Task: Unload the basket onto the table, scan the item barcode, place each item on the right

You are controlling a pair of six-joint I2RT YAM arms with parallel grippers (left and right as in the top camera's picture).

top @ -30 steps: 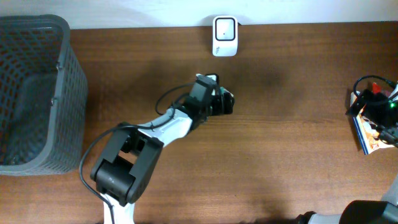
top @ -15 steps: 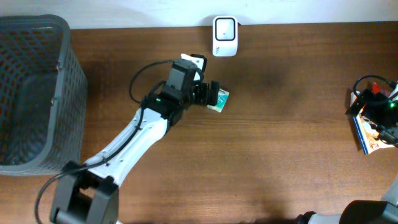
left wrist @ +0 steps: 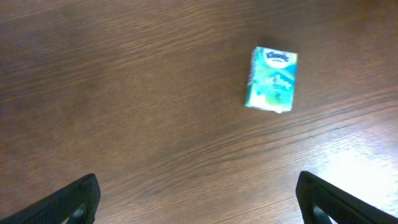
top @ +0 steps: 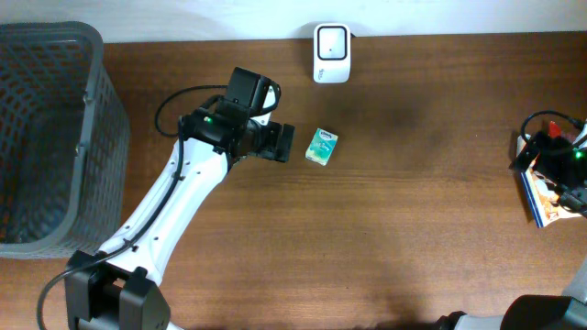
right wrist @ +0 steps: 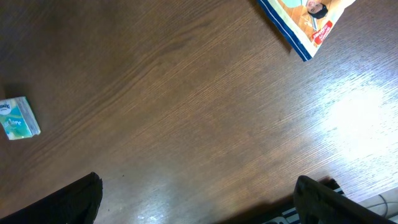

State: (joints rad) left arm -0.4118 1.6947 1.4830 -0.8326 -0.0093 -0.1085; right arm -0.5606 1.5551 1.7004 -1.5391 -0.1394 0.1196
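the left tool (top: 284,144) hangs wide open and empty above the worktop (top: 413,229), touching nothing. the small green tissue pack (top: 322,147) lies flat just beside its fingertips, apart from them, near the white scanner (top: 331,40). the right tool (right wrist: 199,202) is also spread wide and empty, by a colourful packet (right wrist: 298,18). a grey basket (top: 92,101) stands well apart.

Backdrop: tabletop, bin, back edge.
dark brown wood-grain table (top: 440,220) fills nearly the whole overhead view, grain running left-right. grey plastic mesh basket (top: 103,119) sits at the table's left end, cut off by the frame edge. pale white strip (top: 183,18) runs along the far edge; can't tell if it's wall or another surface. Light from above: soft glare patch (right wrist: 357,115) on the varnish in the right wrist view.
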